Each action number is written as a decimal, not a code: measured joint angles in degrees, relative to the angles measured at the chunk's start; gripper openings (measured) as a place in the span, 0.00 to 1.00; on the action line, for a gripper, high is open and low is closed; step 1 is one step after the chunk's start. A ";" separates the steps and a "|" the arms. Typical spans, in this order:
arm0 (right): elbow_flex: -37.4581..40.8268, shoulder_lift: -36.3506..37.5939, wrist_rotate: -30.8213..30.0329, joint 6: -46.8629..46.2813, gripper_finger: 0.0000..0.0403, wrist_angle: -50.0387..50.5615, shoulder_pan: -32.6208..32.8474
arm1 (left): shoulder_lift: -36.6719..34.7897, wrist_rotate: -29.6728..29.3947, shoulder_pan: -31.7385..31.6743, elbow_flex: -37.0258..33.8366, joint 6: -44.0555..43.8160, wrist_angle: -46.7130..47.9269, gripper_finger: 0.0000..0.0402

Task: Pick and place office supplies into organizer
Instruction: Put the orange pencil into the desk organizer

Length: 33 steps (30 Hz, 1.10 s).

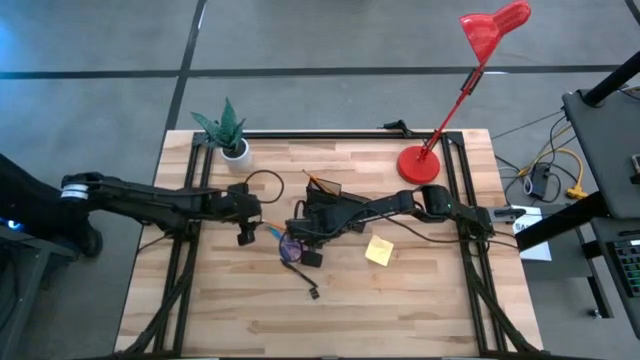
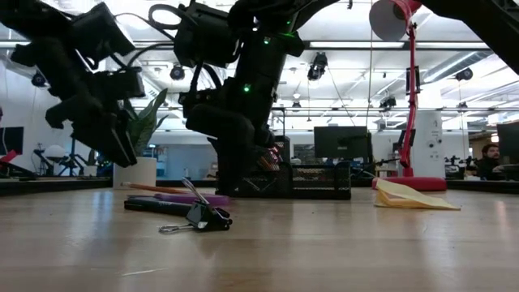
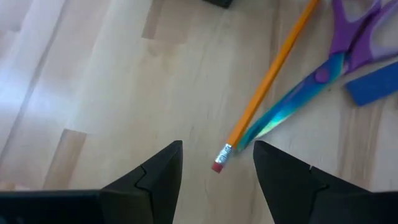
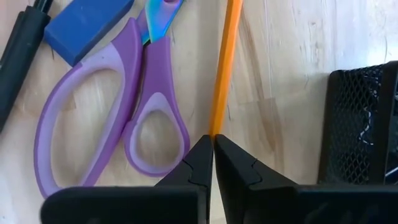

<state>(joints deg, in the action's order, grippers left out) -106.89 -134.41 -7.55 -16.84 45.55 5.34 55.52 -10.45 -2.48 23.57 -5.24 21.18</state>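
I judge the task barely begun: my left gripper (image 3: 217, 180) hovers with fingers apart, the orange pencil (image 3: 267, 78) eraser between them beside the scissors (image 3: 323, 74), while my right gripper (image 4: 213, 165), fingers together, sits beside the organizer (image 4: 360, 124), with nothing held.

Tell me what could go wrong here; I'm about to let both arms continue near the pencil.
The open left gripper frames the orange pencil at its eraser end, but the scissors blade tip lies against it and could get pinched too. The shut right gripper sits at the pencil's other end, so the arms may collide.
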 joint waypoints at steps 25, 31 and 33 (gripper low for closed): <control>0.22 -0.04 -1.46 -1.14 0.02 -1.48 0.00 | 6.52 4.04 0.02 1.98 14.82 0.86 0.46; 0.24 -0.04 -1.60 -1.16 0.02 -1.89 0.00 | 9.73 3.70 -0.07 2.02 17.66 0.40 0.46; 0.24 -0.04 -1.60 -1.14 0.02 -1.95 0.01 | 10.89 3.25 -0.07 2.25 17.66 0.28 0.45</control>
<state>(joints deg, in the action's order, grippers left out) -106.65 -134.45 -9.16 -17.98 43.60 5.35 66.41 -7.20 -2.55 25.82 12.42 21.46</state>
